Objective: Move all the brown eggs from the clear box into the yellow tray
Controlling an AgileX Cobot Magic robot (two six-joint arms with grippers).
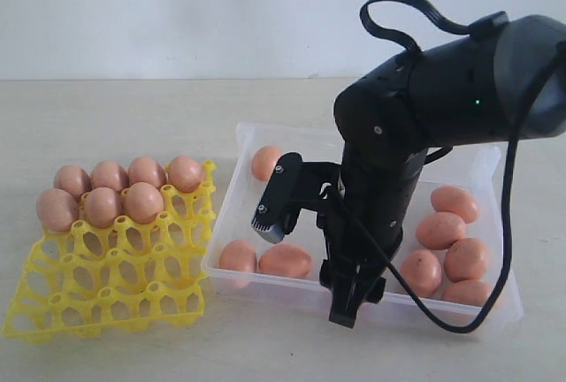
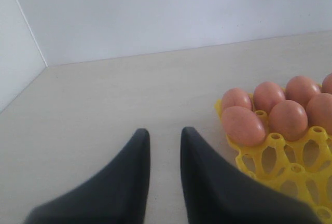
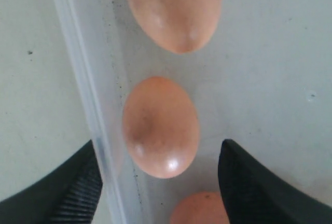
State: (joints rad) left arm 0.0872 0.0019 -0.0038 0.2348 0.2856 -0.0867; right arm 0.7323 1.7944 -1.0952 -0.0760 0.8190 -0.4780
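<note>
Currently the right end effector (image 3: 160, 149) hangs spread wide over one of the brown eggs (image 3: 161, 125) lying against the wall of the clear box (image 1: 225, 210), so a pick is in hand. One finger seems to be outside that wall, so it should shift inward before descending. Seven eggs sit in the yellow tray (image 1: 106, 285). The left end effector (image 2: 165, 136), narrowly parted, holds nothing.

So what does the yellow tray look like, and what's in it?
The yellow tray is bright plastic, a square lattice of round cells with little pegs between. It lies flat on the pale table, just left of the clear box. Seven brown eggs sit in its two far rows, four behind, three in front; the nearer cells are empty.
</note>
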